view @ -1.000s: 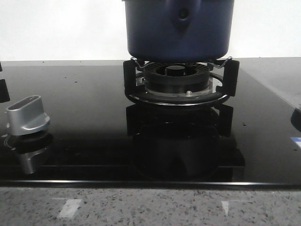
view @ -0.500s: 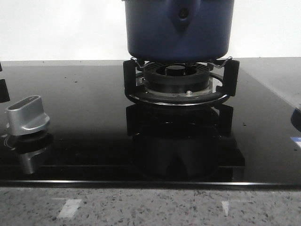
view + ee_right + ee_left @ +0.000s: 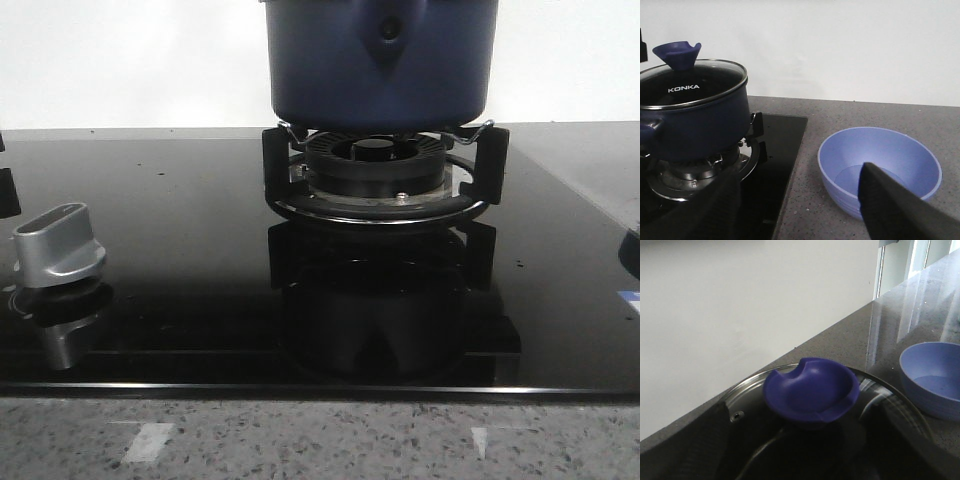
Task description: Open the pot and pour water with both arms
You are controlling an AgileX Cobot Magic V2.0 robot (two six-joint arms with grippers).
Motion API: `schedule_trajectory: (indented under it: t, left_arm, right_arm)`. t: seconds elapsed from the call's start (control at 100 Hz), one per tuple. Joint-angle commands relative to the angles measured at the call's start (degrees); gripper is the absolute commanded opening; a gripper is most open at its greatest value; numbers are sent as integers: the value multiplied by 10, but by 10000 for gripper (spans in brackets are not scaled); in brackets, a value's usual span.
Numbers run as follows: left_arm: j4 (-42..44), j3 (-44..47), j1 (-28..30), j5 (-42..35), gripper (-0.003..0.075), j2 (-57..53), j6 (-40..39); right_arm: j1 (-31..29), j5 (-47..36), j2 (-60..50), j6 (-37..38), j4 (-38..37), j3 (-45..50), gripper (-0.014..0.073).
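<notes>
The dark blue pot (image 3: 380, 60) stands on the gas burner (image 3: 378, 175), its top cut off in the front view. In the right wrist view the pot (image 3: 695, 125) wears a glass lid (image 3: 690, 85) with a blue knob (image 3: 677, 54). My left gripper (image 3: 805, 450) is open just above the lid, its dark fingers (image 3: 685, 445) either side of the blue lid knob (image 3: 810, 392), not closed on it. My right gripper (image 3: 805, 210) is open and empty, low over the counter between the cooktop and the bowl. Neither gripper shows in the front view.
A light blue bowl (image 3: 880, 160) holding a little water sits on the grey counter right of the stove; it also shows in the left wrist view (image 3: 935, 377). A silver stove knob (image 3: 58, 245) stands on the black glass cooktop (image 3: 180, 200) at the front left. A white wall is behind.
</notes>
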Motion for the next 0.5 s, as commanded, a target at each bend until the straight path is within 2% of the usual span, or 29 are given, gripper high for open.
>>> schedule_trajectory:
  t: [0.0,0.49]
  left_arm:
    - [-31,-20,2,27,496,-7,2]
    - [-50,-40,3,46,496,29,30]
  right_arm:
    - [0,-52,13,-3,12,-13,455]
    - [0,-42,13,-3,13,-13,455]
